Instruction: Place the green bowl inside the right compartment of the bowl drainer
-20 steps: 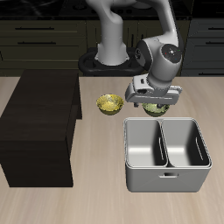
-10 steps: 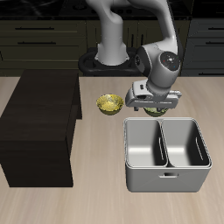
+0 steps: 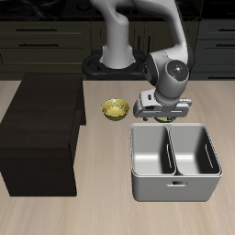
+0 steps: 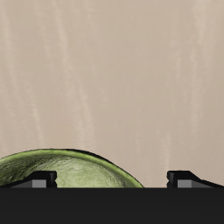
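The green bowl [image 4: 70, 171] lies on the table just behind the bowl drainer [image 3: 174, 189]. In the exterior view only a sliver of the green bowl [image 3: 161, 118] shows under the hand. My gripper [image 3: 162, 113] hangs low over it, open. In the wrist view the gripper [image 4: 114, 179] has one fingertip [image 4: 39, 178] over the bowl's speckled inside and the other fingertip [image 4: 188, 178] beyond the rim over bare table. The drainer is a grey tub with a central wall, and both of its wells hold nothing.
A small yellow-gold bowl [image 3: 114, 109] sits on the table beside the green one. A big dark-brown box [image 3: 41, 133] fills the table's far side from the drainer. Dark cabinets stand behind the robot's base.
The gripper has come down over the green bowl, which now shows less in the exterior view. The bowls and the drainer have not moved.
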### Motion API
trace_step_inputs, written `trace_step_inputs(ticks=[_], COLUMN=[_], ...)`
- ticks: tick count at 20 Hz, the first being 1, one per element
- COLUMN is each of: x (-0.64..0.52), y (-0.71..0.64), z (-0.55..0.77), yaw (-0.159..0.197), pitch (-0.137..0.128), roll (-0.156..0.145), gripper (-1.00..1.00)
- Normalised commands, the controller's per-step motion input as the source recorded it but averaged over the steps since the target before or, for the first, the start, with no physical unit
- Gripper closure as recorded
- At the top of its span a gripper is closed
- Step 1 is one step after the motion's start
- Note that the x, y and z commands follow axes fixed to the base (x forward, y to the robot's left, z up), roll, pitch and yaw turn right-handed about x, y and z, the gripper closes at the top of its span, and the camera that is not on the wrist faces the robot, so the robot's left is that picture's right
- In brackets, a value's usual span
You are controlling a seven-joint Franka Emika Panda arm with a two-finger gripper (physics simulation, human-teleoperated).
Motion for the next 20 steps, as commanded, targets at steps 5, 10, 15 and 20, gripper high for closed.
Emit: trace_step_inputs(ticks=[5,10,15,20], x=[-0.06,-0.04,0.0,0.05], y=[0.04,0.0,-0.03,-0.05], z=[0.0,0.1,0.09,0.15], yaw=[-0.016,-0.016,-0.004,-0.005], pitch=[-0.014,-0.013,-0.017,-0.028], roll=[0.046,0.017,0.002,-0.008], gripper=[1.0,1.0,1.0,1.0])
